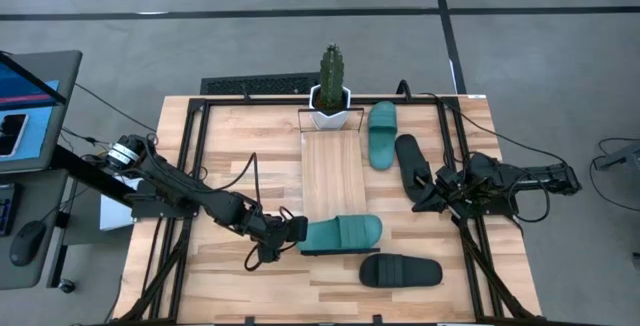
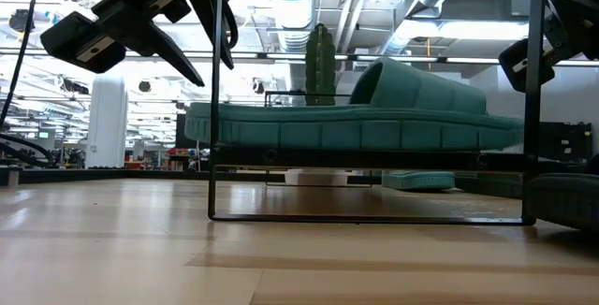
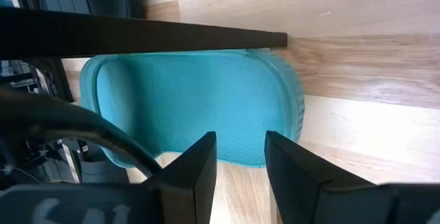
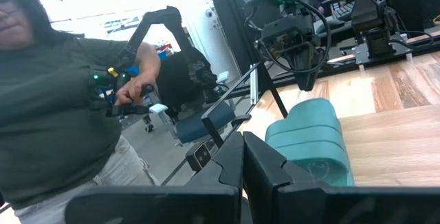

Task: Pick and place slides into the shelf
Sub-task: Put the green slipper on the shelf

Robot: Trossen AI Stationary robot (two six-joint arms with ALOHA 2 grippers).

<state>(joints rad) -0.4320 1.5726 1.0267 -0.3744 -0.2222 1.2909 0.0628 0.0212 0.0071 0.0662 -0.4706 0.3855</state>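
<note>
A teal slide lies sole-down across the near end of the shelf, overhanging both sides; the low view shows the teal slide resting on the shelf's black wire frame. My left gripper is open just off the slide's left end, and in the left wrist view its fingers stand before that end without touching. A second teal slide and a black slide lie on the table right of the shelf. Another black slide lies near the near edge. My right gripper is shut beside the black slide's near end.
A white cactus pot stands at the shelf's far end. Black frame bars run along the table's left and right sides. A laptop sits off the left edge. A person stands in the room beyond the table.
</note>
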